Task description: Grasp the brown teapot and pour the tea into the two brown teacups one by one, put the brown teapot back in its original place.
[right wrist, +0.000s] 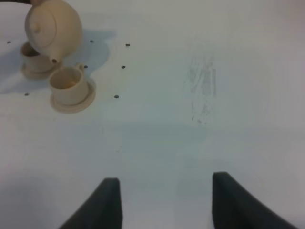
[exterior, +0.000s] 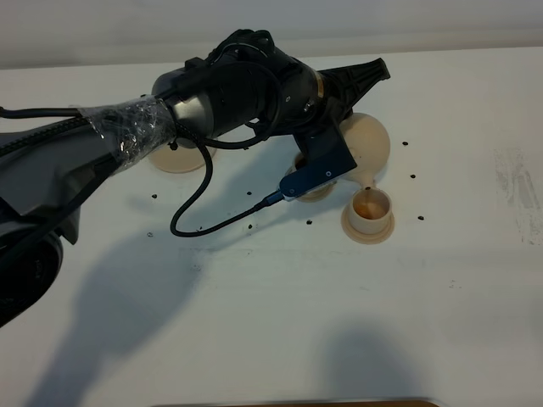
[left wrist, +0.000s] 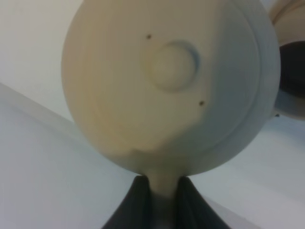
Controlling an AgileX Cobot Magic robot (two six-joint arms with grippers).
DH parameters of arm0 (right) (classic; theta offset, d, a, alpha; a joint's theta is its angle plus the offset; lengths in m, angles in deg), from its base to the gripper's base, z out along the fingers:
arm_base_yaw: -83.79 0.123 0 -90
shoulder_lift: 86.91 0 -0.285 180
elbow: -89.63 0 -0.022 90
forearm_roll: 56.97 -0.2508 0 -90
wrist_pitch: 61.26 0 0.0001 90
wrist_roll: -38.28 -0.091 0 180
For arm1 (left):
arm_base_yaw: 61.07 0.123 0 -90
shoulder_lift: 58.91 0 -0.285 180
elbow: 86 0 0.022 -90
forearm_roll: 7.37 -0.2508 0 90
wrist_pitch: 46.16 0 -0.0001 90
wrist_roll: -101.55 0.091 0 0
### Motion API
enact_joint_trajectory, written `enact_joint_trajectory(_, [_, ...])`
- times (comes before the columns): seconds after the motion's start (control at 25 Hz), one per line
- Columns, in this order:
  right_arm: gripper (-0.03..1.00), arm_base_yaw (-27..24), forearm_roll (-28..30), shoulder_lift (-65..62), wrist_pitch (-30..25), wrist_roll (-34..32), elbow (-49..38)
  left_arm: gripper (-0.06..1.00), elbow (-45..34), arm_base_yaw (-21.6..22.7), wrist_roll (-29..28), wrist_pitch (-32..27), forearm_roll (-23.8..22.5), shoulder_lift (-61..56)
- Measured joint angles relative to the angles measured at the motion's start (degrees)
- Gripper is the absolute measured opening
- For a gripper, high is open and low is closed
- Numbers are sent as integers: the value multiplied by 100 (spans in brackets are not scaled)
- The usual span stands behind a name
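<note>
In the left wrist view, the left end effector (left wrist: 163, 193) is clamped on the loop handle of the brown teapot (left wrist: 167, 86). Its dark fingers (left wrist: 138, 205) press the handle from either side. The lid faces the camera, with the knob in the middle. A teacup (left wrist: 290, 71) shows at the frame's edge (which of the two, I cannot tell).

In the exterior high view, the left arm (exterior: 212, 93) reaches across the white tabletop (exterior: 280, 322). The teapot hangs tipped, its spout pointing down just above the front teacup (exterior: 369, 206). This cup stands on its small saucer (exterior: 367, 231) and holds brownish liquid. The second teacup (exterior: 318, 191) sits just beside it, mostly hidden under the wrist camera. The larger saucer (exterior: 174, 159) lies well apart from the teapot, partly behind the arm.

In the right wrist view, the right end effector (right wrist: 167, 200) has its jaws spread wide and grips nothing. It is over bare tabletop, well away from the tea set. The teapot leans over the front teacup, with the second teacup tucked behind it.
</note>
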Motion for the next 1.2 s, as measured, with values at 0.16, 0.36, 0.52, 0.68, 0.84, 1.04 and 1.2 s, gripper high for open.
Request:
enact_joint_trajectory(0.16, [44, 0, 0, 0, 0, 0, 0, 9, 0, -43, 0, 81, -50, 0])
enact_joint_trajectory(0.36, [44, 0, 0, 0, 0, 0, 0, 9, 0, -54, 0, 91, -207, 0])
enact_joint_trajectory(0.52, [44, 0, 0, 0, 0, 0, 0, 9, 0, -54, 0, 102, -303, 0])
enact_joint_trajectory(0.68, [44, 0, 0, 0, 0, 0, 0, 9, 0, -54, 0, 121, -348, 4])
enact_joint_trajectory(0.84, [44, 0, 0, 0, 0, 0, 0, 9, 0, -62, 0, 150, -438, 52])
enact_joint_trajectory(1.04, [44, 0, 0, 0, 0, 0, 0, 9, 0, -96, 0, 216, -534, 74])
enact_joint_trajectory(1.2, [44, 0, 0, 0, 0, 0, 0, 9, 0, -120, 0, 233, -606, 74])
